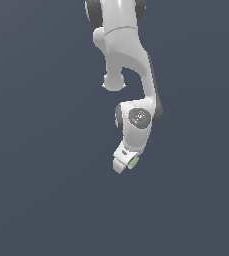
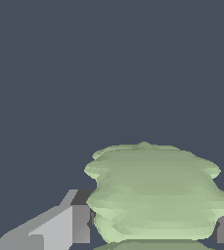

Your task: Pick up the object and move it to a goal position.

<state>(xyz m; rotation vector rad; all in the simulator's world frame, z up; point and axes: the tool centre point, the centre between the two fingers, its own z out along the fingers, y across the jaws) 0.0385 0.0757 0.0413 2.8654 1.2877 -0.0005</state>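
The object (image 1: pixel 133 163) is a tiny pale green lumpy piece with ridged sides, tucked at the tip of my white gripper (image 1: pixel 124 165) in the exterior view. In the wrist view the object (image 2: pixel 155 193) fills the space between my two grey fingers (image 2: pixel 79 223), which press against its sides. The gripper is shut on it and holds it up over the plain dark surface. The arm hangs down from the top of the exterior view.
A uniform dark blue-grey surface (image 1: pixel 41 190) fills both views. No other object, container or edge shows.
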